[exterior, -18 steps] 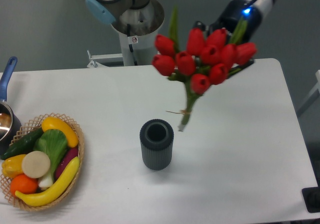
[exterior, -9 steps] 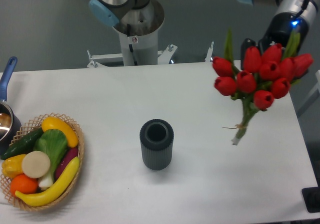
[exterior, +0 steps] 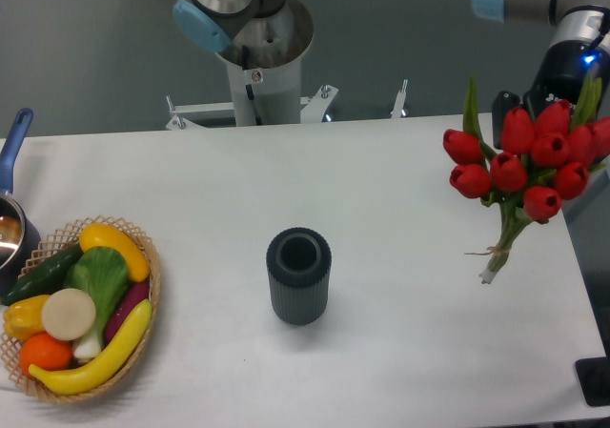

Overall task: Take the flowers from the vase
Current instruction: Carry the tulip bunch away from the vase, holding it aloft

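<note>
The flowers (exterior: 534, 161), a bunch of red tulips with green leaves and tied stems, hang in the air above the table's right edge, stems pointing down and left. My gripper (exterior: 541, 121) sits behind the blooms and is shut on the flowers; only one dark finger (exterior: 502, 107) shows, the rest is hidden by the tulips. The vase (exterior: 298, 275), a dark ribbed cylinder, stands upright in the middle of the table with nothing showing in its mouth, well to the left of the bunch.
A woven basket (exterior: 152, 268) of vegetables sits at the front left, with a blue-handled pot (exterior: 11, 220) behind it at the left edge. The robot's base (exterior: 255, 42) rises behind the table. A black object (exterior: 595, 382) lies at the front right corner.
The gripper has carried the flowers to the right, from above the table's middle to its right edge. The vase has stayed where it was.
</note>
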Tool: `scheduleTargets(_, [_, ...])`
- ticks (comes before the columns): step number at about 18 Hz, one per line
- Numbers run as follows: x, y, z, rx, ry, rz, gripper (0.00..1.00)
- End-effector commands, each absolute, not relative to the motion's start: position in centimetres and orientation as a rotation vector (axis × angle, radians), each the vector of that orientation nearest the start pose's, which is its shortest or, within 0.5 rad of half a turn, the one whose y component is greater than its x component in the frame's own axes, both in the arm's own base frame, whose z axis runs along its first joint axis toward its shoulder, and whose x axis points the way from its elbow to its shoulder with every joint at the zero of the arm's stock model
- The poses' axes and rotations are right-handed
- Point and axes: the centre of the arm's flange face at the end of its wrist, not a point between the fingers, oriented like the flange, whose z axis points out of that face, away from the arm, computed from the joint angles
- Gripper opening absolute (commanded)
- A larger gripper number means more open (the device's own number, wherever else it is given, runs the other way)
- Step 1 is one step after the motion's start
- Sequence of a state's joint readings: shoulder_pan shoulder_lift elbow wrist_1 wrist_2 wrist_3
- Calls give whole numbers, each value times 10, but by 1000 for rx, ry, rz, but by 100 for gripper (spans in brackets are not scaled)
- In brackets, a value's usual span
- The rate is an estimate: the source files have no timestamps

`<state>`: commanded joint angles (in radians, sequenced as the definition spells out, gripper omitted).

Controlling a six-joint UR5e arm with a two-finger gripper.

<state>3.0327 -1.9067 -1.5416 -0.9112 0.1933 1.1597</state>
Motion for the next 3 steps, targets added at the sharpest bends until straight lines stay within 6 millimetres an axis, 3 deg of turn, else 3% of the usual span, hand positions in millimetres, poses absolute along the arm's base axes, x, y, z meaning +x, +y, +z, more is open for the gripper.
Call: scheduleTargets(3, [-584, 297, 459, -1753, -2, -66, 41])
